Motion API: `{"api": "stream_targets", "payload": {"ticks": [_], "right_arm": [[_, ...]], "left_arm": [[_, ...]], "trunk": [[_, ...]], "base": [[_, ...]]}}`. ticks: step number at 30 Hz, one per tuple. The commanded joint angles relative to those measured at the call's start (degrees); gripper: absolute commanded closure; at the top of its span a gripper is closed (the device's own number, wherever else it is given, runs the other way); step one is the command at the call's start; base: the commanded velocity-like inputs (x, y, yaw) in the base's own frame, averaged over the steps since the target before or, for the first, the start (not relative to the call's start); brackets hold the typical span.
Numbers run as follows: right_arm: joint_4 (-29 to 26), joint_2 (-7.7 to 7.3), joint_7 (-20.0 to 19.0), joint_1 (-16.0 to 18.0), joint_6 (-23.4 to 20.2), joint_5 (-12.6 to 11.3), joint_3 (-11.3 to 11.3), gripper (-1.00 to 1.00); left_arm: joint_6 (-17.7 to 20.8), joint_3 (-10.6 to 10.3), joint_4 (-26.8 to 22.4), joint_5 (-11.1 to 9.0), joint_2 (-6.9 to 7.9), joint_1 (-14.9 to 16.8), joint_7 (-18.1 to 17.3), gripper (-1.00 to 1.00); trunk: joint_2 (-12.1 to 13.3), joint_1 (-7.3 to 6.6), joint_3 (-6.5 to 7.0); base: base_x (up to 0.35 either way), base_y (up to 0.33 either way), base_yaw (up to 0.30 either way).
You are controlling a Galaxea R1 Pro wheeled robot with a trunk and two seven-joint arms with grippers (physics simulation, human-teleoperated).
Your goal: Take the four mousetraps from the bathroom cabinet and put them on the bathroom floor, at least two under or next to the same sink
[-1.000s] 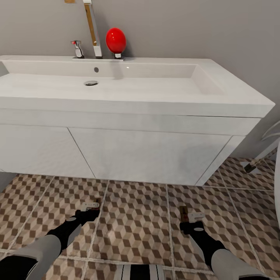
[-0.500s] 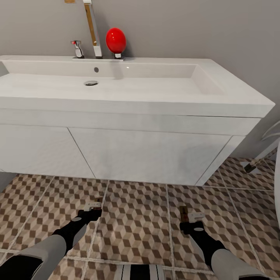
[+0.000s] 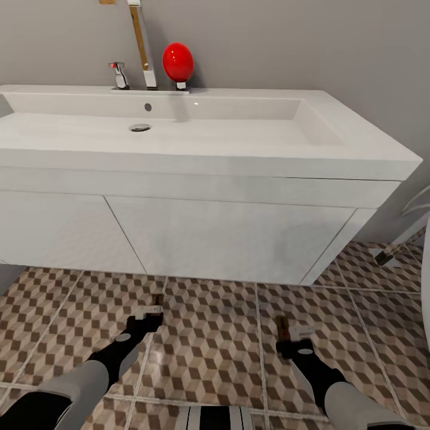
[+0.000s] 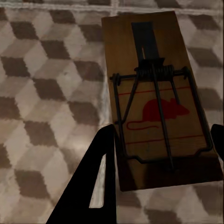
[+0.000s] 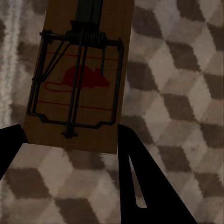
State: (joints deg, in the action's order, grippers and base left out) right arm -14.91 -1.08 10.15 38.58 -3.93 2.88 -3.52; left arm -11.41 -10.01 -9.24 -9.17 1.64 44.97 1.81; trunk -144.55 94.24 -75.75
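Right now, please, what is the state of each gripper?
Left gripper: shut on a mousetrap, low over the floor.
Right gripper: shut on another trap, also near the floor.

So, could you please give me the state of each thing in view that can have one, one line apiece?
Left gripper: low over the floor, fingers either side of a mousetrap.
Right gripper: low over the floor, fingers either side of a mousetrap.
Left mousetrap: flat, face up, wire bar down.
Right mousetrap: flat, face up, wire bar down.
Vanity doors: both shut.
Tap: no water running.
Sink: dry, nothing in the basin.
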Motion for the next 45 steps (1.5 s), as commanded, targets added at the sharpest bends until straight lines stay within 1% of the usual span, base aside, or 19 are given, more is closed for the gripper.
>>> {"api": "stream_targets", "payload": {"ticks": [1,2,4,9,10,16,27,42,45], "right_arm": [[-0.50,-0.04,0.20,-0.03,-0.37,0.09,-0.33,1.00],[-0.84,-0.02,0.21,-0.04,-0.37,0.10,-0.30,1.00],[-1.13,0.00,0.22,-0.04,-0.37,0.11,-0.28,1.00],[-1.37,0.02,0.22,-0.02,-0.39,0.11,-0.26,1.00],[-1.38,0.02,0.22,-0.02,-0.38,0.11,-0.26,1.00],[-1.43,0.08,0.23,-0.01,-0.45,0.16,-0.26,1.00],[-1.44,0.03,0.23,-0.01,-0.44,0.19,-0.26,1.00],[-1.44,0.02,0.23,-0.01,-0.47,0.16,-0.26,1.00],[-1.44,0.02,0.23,-0.02,-0.47,0.18,-0.26,1.00]], "left_arm": [[0.82,-0.58,0.03,-0.36,-0.87,0.03,0.42,1.00],[1.97,-0.71,0.02,-0.32,-1.59,0.03,0.42,1.00],[3.28,-0.84,-0.01,-0.25,-2.23,0.03,0.25,1.00],[4.20,-0.89,-0.11,-0.23,-2.76,0.03,0.08,1.00],[4.22,-0.89,-0.14,-0.23,-2.77,0.03,0.07,1.00],[4.05,-0.81,-0.46,-0.40,-2.56,0.03,0.12,1.00],[4.03,-0.69,-0.88,-0.47,-2.64,0.03,0.68,1.00],[4.03,-0.62,-0.88,-0.50,-2.64,0.03,0.74,1.00],[4.03,-0.62,-0.89,-0.50,-2.62,0.03,0.74,1.00]], "trunk": [[-0.01,-0.01,-0.04],[-0.01,-0.01,-0.04],[-0.01,-0.01,-0.04],[-0.01,-0.01,-0.04],[-0.01,-0.01,-0.04],[-0.09,0.14,-1.37],[-0.09,0.14,-1.37],[-0.29,0.53,-4.69],[-0.29,0.53,-4.69]], "base": [[0.000,0.000,0.000],[0.000,0.000,0.000],[0.000,0.000,0.000],[0.000,0.000,0.000],[0.000,0.000,0.000],[0.000,0.000,0.000],[0.000,0.000,0.000],[0.000,0.000,0.000],[0.000,0.000,0.000]]}}
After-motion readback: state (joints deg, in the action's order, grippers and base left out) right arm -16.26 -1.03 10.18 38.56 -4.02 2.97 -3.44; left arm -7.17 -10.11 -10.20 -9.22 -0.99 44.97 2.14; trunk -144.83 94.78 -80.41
